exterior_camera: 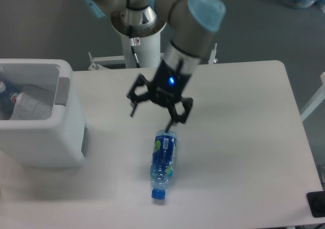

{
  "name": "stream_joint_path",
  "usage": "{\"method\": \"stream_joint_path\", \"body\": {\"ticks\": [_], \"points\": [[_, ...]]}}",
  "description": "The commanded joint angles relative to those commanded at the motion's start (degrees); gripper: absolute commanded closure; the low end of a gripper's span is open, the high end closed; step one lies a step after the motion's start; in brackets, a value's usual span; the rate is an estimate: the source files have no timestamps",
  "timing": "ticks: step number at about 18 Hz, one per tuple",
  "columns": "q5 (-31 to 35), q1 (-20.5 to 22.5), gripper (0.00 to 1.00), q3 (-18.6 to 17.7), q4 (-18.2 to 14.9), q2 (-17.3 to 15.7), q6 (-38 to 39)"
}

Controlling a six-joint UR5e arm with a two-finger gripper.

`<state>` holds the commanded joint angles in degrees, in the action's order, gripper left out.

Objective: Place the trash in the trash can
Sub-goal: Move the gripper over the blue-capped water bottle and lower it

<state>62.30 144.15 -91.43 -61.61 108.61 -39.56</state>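
Bin (45, 137) at table (238, 137) left edge, bottle (163, 163) lying near front edge, cap frontward, gripper (151, 118) spread, empty, still well above it.

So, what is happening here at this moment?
The robot arm is clearing trash. Its open gripper hangs empty still well above the bottle, which lies on the table. The trash can at the left already holds something white.
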Motion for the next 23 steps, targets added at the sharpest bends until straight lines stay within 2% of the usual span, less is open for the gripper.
{"method": "stream_joint_path", "body": {"ticks": [5, 7, 8, 11, 13, 16, 23], "points": [[7.6, -4.5, 0.0, 10.1, -0.4, 10.1, 10.2], [9.9, -5.9, 0.0, 12.3, -1.3, 12.7, 11.0], [11.6, -6.3, 0.0, 13.6, -2.9, 13.8, 11.0], [14.9, -7.7, 0.0, 20.0, -11.4, 17.7, 11.0], [15.9, -8.3, 0.0, 23.0, -14.0, 20.0, 11.0], [20.4, -9.8, 0.0, 25.5, -14.2, 22.8, 11.2], [25.3, -11.9, 0.0, 25.5, -14.1, 25.0, 12.0]]}}
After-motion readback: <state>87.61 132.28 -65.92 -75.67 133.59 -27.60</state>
